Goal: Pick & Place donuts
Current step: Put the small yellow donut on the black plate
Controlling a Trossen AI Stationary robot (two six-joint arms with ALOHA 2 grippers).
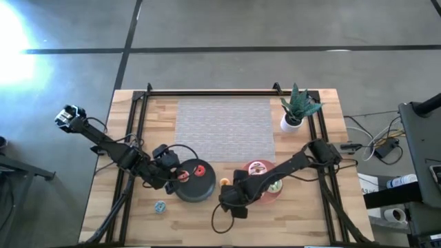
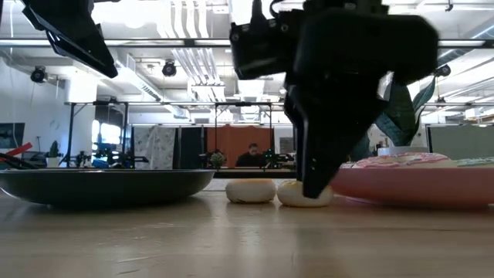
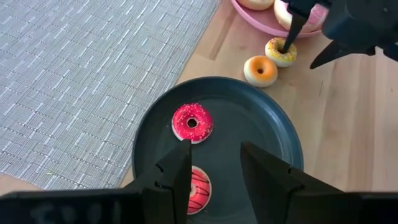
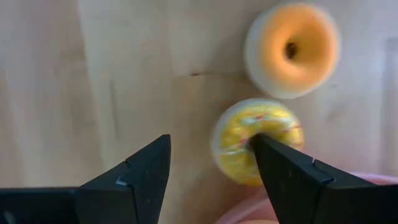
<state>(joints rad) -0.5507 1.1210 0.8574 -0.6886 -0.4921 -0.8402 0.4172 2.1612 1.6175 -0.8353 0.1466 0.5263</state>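
Observation:
My right gripper (image 4: 210,142) is open over the bare wood between the black plate (image 1: 196,191) and the pink plate (image 1: 262,196). The yellow donut (image 4: 249,146) lies flat there, the orange donut (image 4: 292,50) flat beside it. My left gripper (image 3: 214,149) is open above the black plate's left part. A pink donut with dark stripes (image 3: 199,186) lies under the gap, close to one finger; whether they touch I cannot tell. The red donut (image 3: 191,122) lies flat on that plate. The teal donut (image 1: 160,207) sits on the wood near the near edge. The white-pink donut (image 1: 258,167) and green donut (image 1: 275,186) rest on the pink plate. My right gripper comes from above, pointing down. One fingertip (image 4: 264,146) stands in the yellow donut's centre hole (image 3: 285,48); the other finger (image 4: 155,155) is outside the ring, clear of its rim, over bare wood. The donut lies flat on the table (image 2: 305,194).
A grey woven mat (image 1: 224,127) covers the table's far middle. A potted plant (image 1: 298,110) stands at the far right corner. Black frame rails run along the table's left and right sides. A person sits in the room far behind the table (image 2: 252,154).

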